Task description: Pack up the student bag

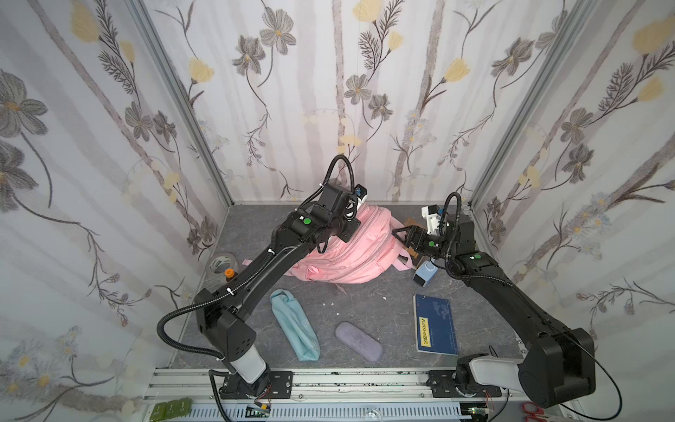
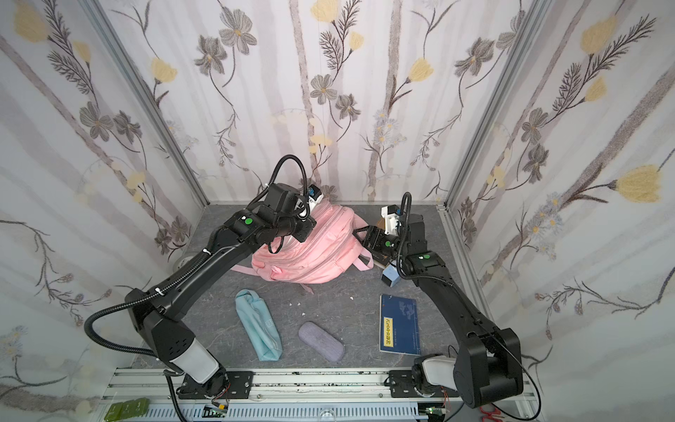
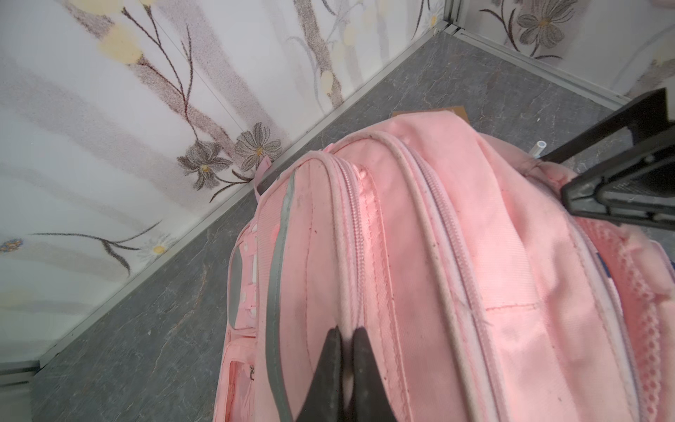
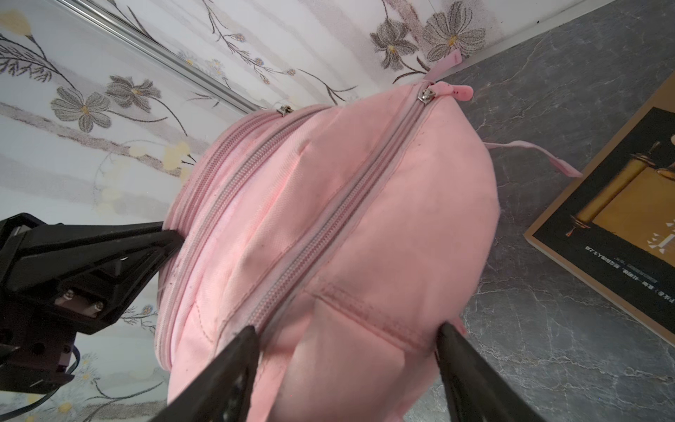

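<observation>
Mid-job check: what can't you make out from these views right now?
- Bag inside: shown in no view.
- Left gripper tips: hidden by its own wrist in both top views.
- Brown book: cut off by the right wrist view's edge; mostly behind the right gripper in both top views.
- Tape roll: mostly behind the left arm in a top view.

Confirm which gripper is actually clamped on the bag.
The left gripper: its jaws are pinched shut on a fold of the student bag. The right gripper stands wide open, straddling the bag's end.
</observation>
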